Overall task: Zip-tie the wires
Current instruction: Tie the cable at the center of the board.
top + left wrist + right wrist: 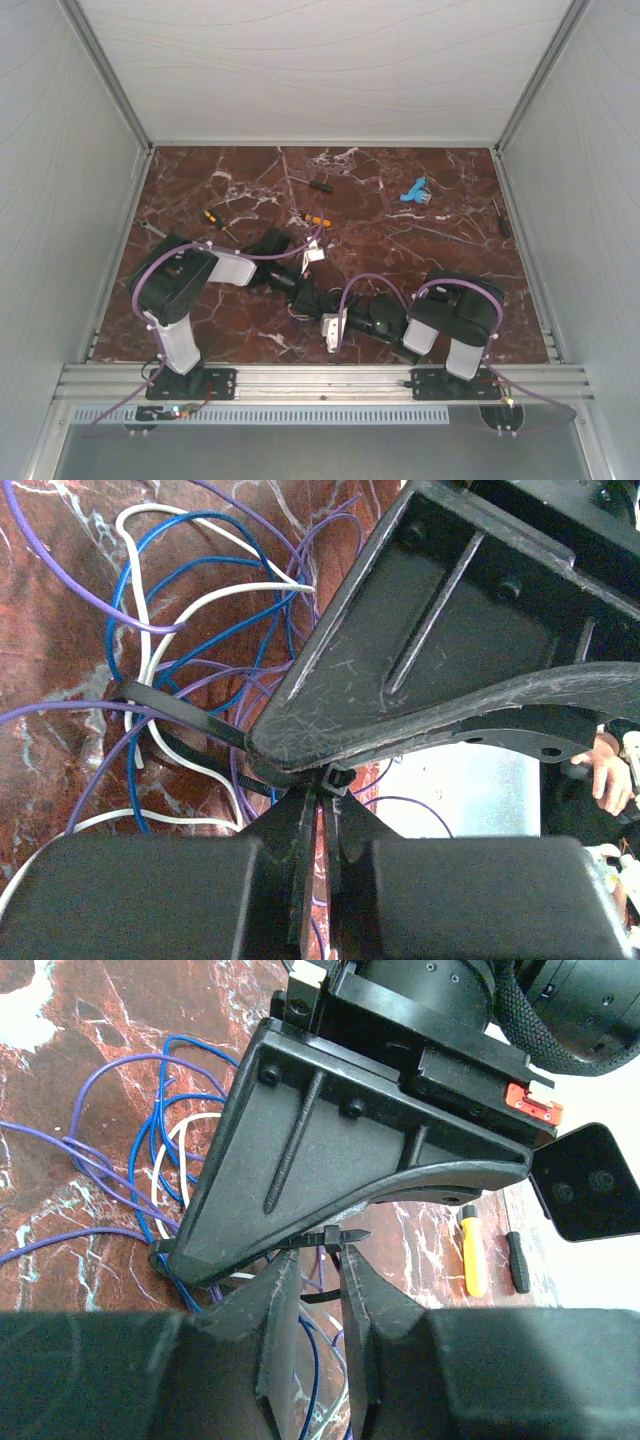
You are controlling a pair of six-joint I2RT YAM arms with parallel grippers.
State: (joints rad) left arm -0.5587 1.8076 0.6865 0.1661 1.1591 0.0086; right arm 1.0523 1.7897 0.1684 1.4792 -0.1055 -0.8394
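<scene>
Left wrist view: the left gripper [322,802] is pinched closed on the zip tie [190,712] right at its head, near the frame's middle. The strap runs off toward 9 o'clock, across the wires [200,630], which sprawl in loose blue, purple and white loops out to 11 o'clock on the table [50,770]. The right gripper [275,750] crosses in from 2 o'clock, one finger lying over the strap. I cannot tell whether every strand sits inside the loop. Any left outside would be missed when it tightens.

Right wrist view: the right gripper [322,1272] stands with its jaws slightly parted, and the tie head [335,1237] perches just above the tips, not clamped. With only one arm holding, a tug could drag the whole light bundle across the marble instead of cinching it. If the tail is not fully latched, the springy strap could open again. Strands pass beneath the fingers at 6 o'clock, so closing blind might pinch a wire. An orange screwdriver [470,1250] lies at 4 o'clock, well apart.

Top view: both grippers meet just below centre, toward 6 o'clock, and they hide the wires. They are crossed so tightly that a careless retreat could knock one finger against the other and jerk the tie loose
</scene>
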